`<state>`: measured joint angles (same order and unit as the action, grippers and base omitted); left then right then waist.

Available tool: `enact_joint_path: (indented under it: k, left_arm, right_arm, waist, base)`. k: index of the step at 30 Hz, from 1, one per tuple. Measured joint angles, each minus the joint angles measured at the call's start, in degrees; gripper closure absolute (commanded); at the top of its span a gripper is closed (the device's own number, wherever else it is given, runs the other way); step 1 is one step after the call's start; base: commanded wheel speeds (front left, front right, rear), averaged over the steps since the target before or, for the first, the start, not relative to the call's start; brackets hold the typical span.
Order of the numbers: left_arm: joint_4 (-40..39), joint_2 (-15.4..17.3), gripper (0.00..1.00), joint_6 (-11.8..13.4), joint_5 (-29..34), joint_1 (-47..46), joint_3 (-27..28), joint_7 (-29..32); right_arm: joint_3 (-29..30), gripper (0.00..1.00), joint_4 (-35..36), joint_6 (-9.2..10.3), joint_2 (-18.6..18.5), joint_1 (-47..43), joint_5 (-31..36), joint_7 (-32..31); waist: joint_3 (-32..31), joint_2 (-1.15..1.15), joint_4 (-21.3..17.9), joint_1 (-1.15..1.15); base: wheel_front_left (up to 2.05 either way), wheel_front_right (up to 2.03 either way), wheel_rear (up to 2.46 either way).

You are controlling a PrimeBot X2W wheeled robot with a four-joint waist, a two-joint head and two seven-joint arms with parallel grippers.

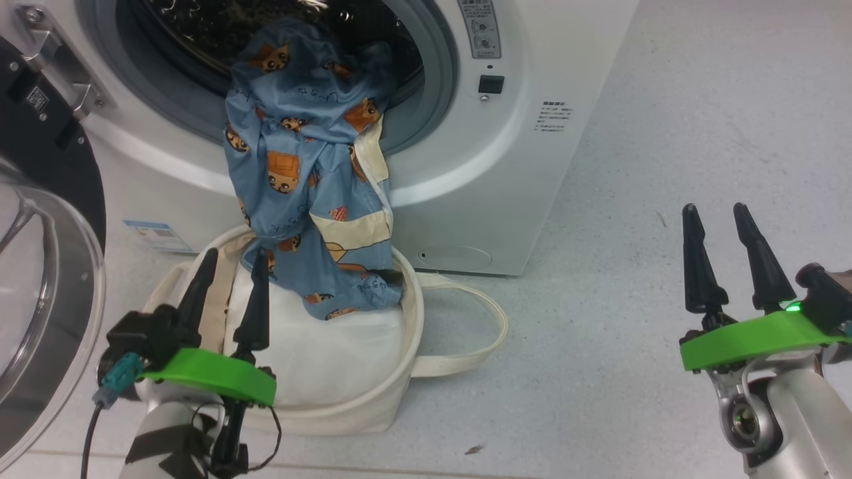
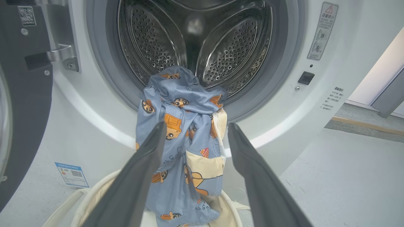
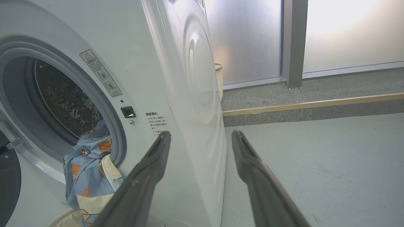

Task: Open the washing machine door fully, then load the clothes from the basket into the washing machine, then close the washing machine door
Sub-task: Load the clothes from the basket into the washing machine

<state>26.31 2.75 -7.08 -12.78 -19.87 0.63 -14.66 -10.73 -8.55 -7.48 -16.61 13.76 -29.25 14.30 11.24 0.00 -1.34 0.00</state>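
Washing machine door (image 1: 46,279) open, cut off at the left edge. Clothes (image 1: 306,179) hang over the washing machine (image 1: 532,146) gasket: top in the drum, tail in the basket (image 1: 407,346) over its white bottom (image 1: 333,362). Left gripper (image 1: 236,254) fingers apart, empty, at the basket rim; contact unclear. Right gripper (image 1: 714,207) apart, empty, over the floor.

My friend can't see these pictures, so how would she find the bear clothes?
Find the big white washing machine with its round opening. Hanging from that opening down into the cream basket in front of it are the clothes. They are light blue with orange-brown bears and cream patches, unlike the plain white basket bottom beneath them.
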Motion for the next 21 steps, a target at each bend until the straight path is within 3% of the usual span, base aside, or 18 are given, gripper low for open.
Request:
enact_joint_path:
  k: [11, 21]
  left_arm:
    - [10.0, -0.3, 0.0, -0.1, -1.6, -0.8, -0.5, 0.0]
    - [21.9, -0.2, 0.0, -0.1, -5.5, -11.5, -5.4, 0.0]
  right_arm:
    - [-0.1, 0.0, 0.5, 0.0, -0.3, 0.0, 0.0, 0.0]
    - [1.3, 0.0, 2.3, 0.0, -0.8, 0.7, 0.0, 0.0]
  waist:
    - [1.7, 0.0, -1.2, 0.0]
    - [8.0, 0.0, -2.2, 0.01]
  base:
    - [0.0, 0.0, 0.0]
    - [0.0, 0.0, 0.0]
